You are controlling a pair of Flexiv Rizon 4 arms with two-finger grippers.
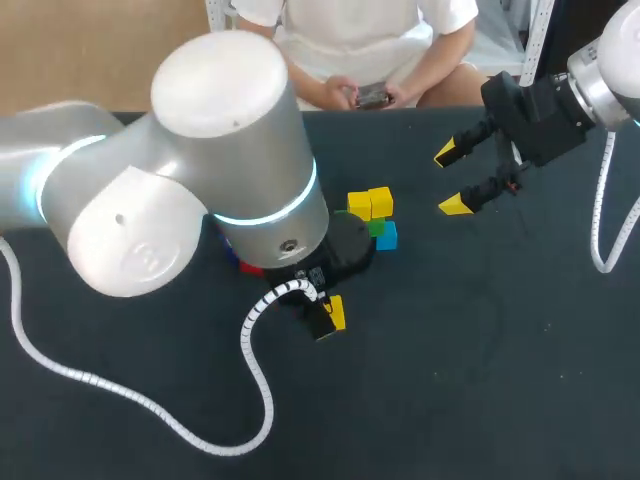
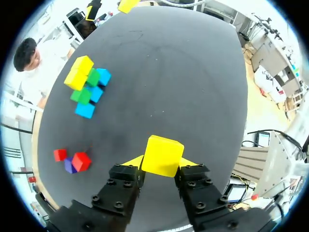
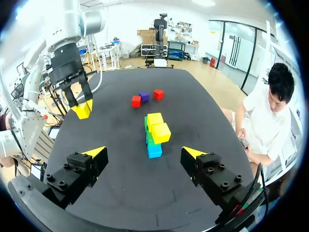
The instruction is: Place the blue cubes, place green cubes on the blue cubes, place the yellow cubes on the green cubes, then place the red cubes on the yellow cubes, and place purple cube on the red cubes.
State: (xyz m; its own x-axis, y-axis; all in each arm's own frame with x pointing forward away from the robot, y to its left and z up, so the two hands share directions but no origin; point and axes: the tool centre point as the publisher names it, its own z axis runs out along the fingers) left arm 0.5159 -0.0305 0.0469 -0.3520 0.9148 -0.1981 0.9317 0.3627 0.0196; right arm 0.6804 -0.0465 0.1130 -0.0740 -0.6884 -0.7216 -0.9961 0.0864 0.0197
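Note:
My left gripper (image 2: 162, 163) is shut on a yellow cube (image 2: 163, 155) and holds it above the dark table; in the head view it (image 1: 327, 316) hangs below the big left arm. Ahead of it stands a cluster: two yellow cubes (image 2: 78, 73) on green cubes (image 2: 83, 94) on blue cubes (image 2: 86, 110). The head view shows the same cluster (image 1: 373, 214) mid-table. Two red cubes (image 3: 136, 101) and a purple cube (image 3: 144, 96) lie apart to the left of it. My right gripper (image 1: 455, 180) hovers open and empty at the far right, its own view looking down on the cluster (image 3: 155, 134).
The left arm's white coiled cable (image 1: 250, 350) trails over the table's near left part. My left arm's bulk (image 1: 200, 170) hides the table behind it, with one red cube (image 1: 250, 268) peeking out. Bare dark tabletop (image 1: 480, 340) lies at the near right.

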